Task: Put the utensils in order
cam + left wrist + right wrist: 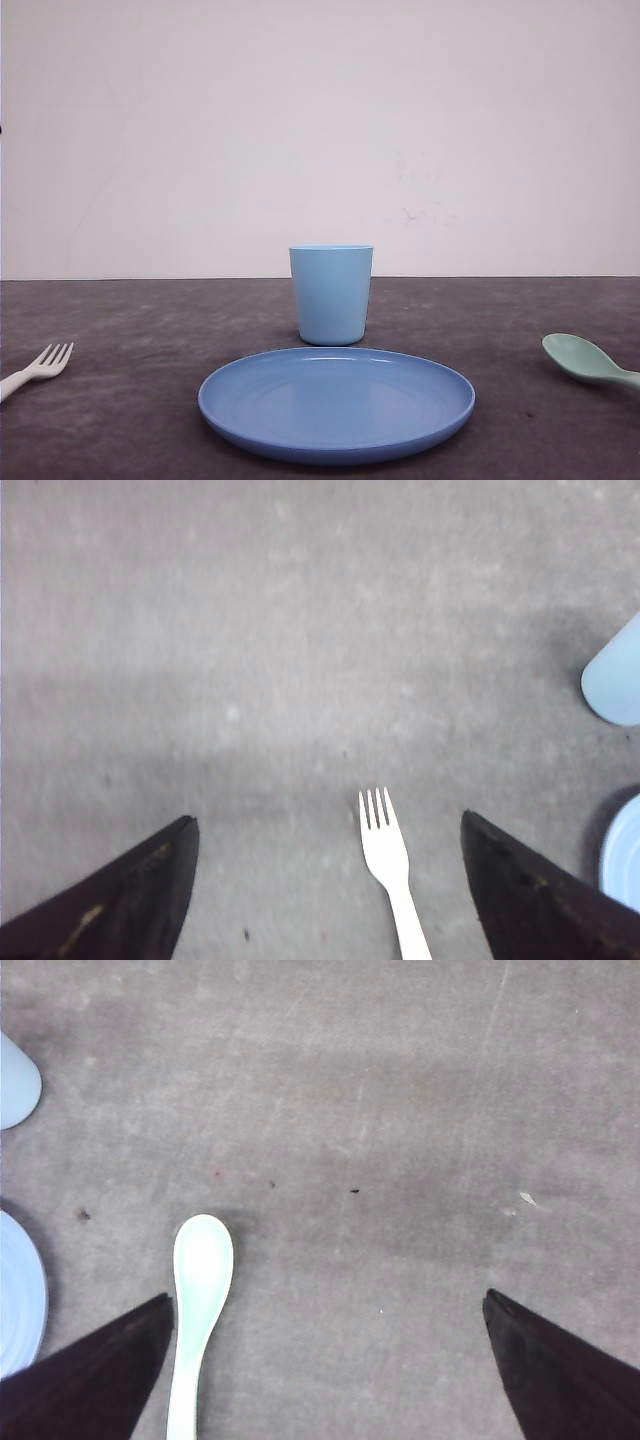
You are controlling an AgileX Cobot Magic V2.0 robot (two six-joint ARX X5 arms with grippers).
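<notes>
Overhead, the left gripper (330,880) hangs with its dark fingers (120,895) spread wide above the grey table (250,630), the white fork (390,870) lying flat between them, nearer one finger and touching neither, tines toward open tabletop. Likewise the right gripper (325,1365) is spread wide and holds nothing, the mint-green spoon (197,1300) lying just beside one finger (90,1380), with bare table across the rest of the gap. From the front, the fork (35,368) sits at the table's left edge and the spoon (588,360) at the right edge, each well apart from the blue plate (336,402) in the middle and the light blue cup (331,294) standing upright just behind it.
</notes>
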